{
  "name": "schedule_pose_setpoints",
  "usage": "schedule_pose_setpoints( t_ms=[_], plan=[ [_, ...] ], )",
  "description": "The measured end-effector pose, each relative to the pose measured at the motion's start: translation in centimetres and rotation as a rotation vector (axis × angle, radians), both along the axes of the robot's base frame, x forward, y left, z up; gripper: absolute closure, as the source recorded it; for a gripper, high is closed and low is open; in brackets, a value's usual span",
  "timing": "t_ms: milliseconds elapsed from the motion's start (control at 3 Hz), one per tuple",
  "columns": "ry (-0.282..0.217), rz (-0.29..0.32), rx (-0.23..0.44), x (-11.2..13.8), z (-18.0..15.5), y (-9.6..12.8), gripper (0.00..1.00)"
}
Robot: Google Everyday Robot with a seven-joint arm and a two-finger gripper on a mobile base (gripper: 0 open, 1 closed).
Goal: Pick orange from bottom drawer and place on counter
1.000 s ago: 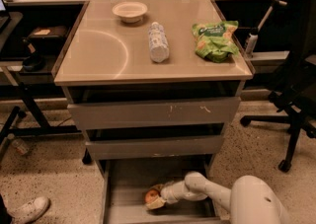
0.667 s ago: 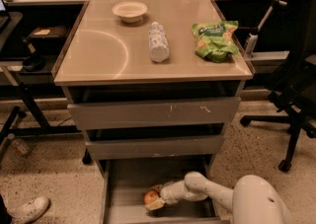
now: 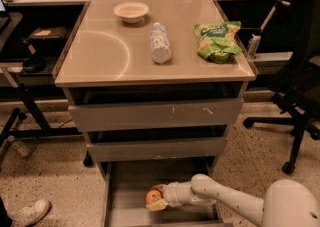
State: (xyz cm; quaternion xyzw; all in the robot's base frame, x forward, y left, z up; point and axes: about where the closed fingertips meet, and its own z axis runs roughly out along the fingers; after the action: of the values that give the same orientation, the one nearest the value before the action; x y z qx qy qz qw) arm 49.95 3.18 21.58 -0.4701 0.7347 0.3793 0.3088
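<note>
Three grey drawers sit stacked under the desk [image 3: 100, 66]. The two upper drawers [image 3: 155, 131] show plain fronts; the bottom drawer [image 3: 127, 211] is pulled out toward the camera, floor visible.

Far left, on the speckled floor: a white sneaker [image 3: 29, 211].

Desk top, left part: faint curved arc mark, nothing on it. Back left-centre: a small pale bowl [image 3: 131, 12], upright, near the rear edge. Centre: a clear plastic bottle [image 3: 160, 42] lying on its side, lengthwise front to back, apart from the bowl. Right: a crumpled green snack bag [image 3: 217, 41], near the right edge, not touching the bottle.

Down in the bottom drawer: the orange [image 3: 153, 197], roughly mid-drawer. The jaws are there too, closed around the orange, one finger above and one below it. Whether the fruit rests on the drawer floor or is just off it, cannot tell.

White arm [image 3: 220, 200] reaches in from lower right.

Far right: a black office chair [image 3: 300, 96] on castors, beside the cabinet.
</note>
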Motion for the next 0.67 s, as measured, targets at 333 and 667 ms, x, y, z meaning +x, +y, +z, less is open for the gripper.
schedule_pose_setpoints(
  t_ms=[333,667],
  plan=[
    [-0.016,0.019,0.013,-0.9,4.4,1.1,1.0],
    [-0.087,0.087,0.022,-1.8,10.6,2.7,1.0]
  ],
)
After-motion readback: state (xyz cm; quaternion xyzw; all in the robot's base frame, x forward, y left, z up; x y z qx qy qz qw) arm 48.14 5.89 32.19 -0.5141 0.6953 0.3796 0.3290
